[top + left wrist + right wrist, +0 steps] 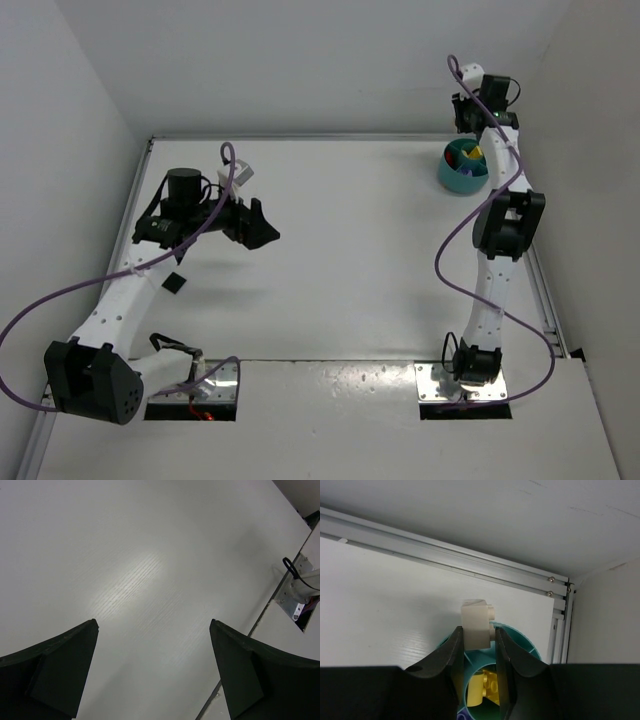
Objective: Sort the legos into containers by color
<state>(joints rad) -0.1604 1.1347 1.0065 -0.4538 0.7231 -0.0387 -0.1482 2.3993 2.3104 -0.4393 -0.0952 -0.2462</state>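
The round teal dish (446, 178) stands at the table's far right corner, with yellow (476, 153) and red (461, 158) bricks in it. My right gripper (467, 125) hangs over it. In the right wrist view it (477, 631) is shut on the cream-white brick (476, 620), held just above the dish's far rim (526, 641). Yellow bricks (487, 687) lie in the round middle cup below, and a purple one (464, 716) shows at the bottom edge. My left gripper (263, 229) is open and empty over bare table at the left, its fingers (70, 660) wide apart.
An aluminium rail (445, 555) and the walls close in right behind the dish. A small black square (175, 283) lies on the table under the left arm. The right arm's base plate (295, 600) shows at the table's near seam.
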